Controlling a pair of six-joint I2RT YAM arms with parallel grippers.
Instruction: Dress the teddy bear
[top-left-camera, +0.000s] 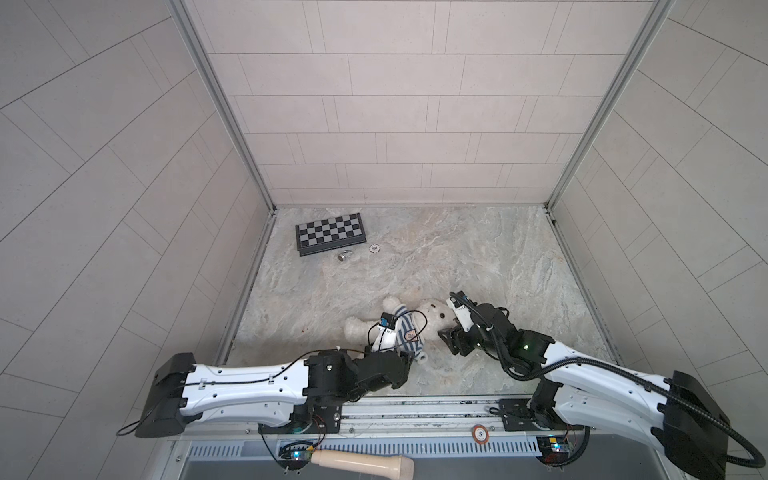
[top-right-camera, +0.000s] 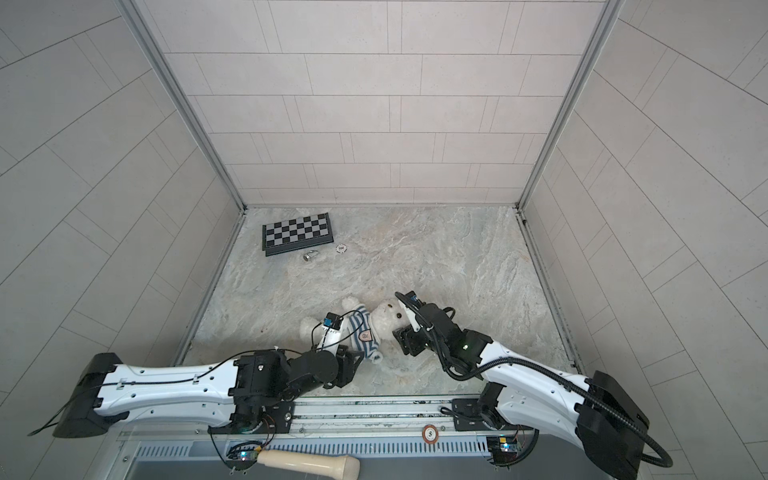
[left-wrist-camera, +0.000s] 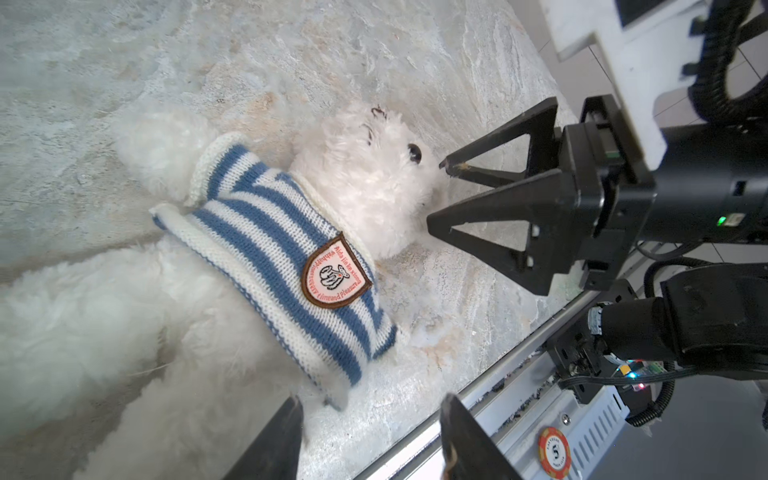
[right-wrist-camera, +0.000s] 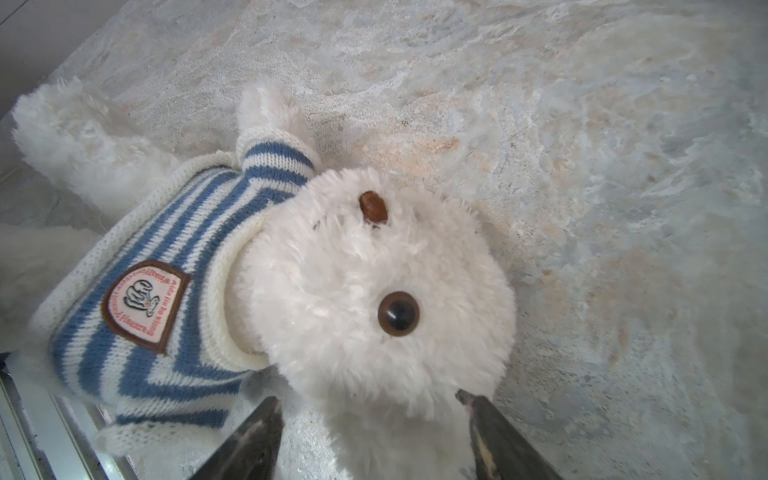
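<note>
Two claws, both open and empty, flank the bear (top-left-camera: 434, 315). It lies on its back on the table (top-left-camera: 498, 270) close to the front edge, between the arms, with its head toward the right arm and its legs toward the left. The striped shirt (top-left-camera: 405, 330) is on it. In the right wrist view the collar rings the neck and a paw pokes out of the far sleeve, but no paw shows at the near cuff, so only the far arm seems to be through. The patch (left-wrist-camera: 336, 272) faces up, which suggests the shirt is on the right way round. The left claw (left-wrist-camera: 370, 409) hovers by the shirt's hem, its jaws well apart with only table and hem between them. That is a sensible place for tugging the knit down the belly, since the hem rides about mid-body. The right claw (left-wrist-camera: 436, 192) points at the head with its jaws spread wide. In its own wrist view fur from the head's edge lies between the tips, yet nothing is pinched, and I cannot tell whether a tip touches the fur. That stance suits steadying the head or letting it go. I judge the dressing not yet done, with the near arm seemingly still to go through its sleeve.
</note>
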